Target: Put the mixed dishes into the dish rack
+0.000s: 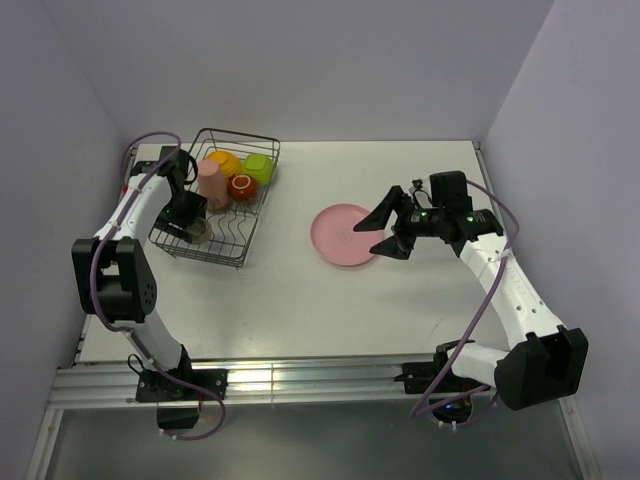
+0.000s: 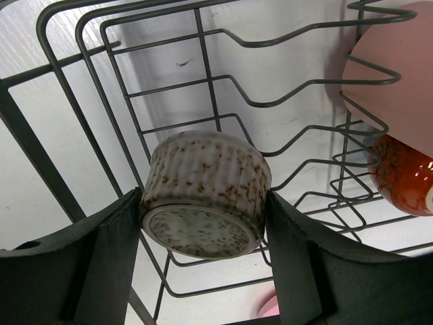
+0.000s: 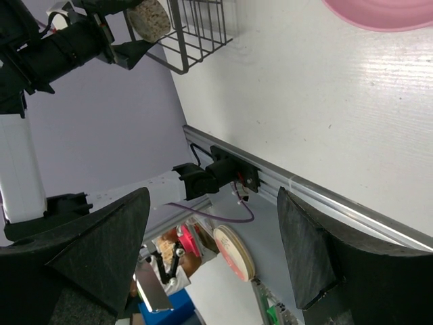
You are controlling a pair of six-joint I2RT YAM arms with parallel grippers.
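Top view: your left fingers (image 1: 186, 212) are down in the dish rack (image 1: 228, 232), beside the pink tumbler (image 1: 212, 185), mug (image 1: 242, 186) and two bowls. Your right fingers (image 1: 385, 209) hang spread over the right rim of the pink plate (image 1: 338, 235), which lies on the tabletop (image 1: 330, 300).
Left wrist: both fingers (image 2: 101, 257) are clamped on the small grey-brown dish (image 2: 206, 193), tilted over the rack wires.
Right wrist: fingers (image 3: 101, 250) are wide apart, holding nothing.

The left arm (image 1: 135, 205) and right arm (image 1: 510, 285) are white with bulky black joints, each with a looping purple cable (image 1: 152, 135). The left end effector (image 2: 201, 210) and right end effector (image 3: 213, 203) are matte black wedges.
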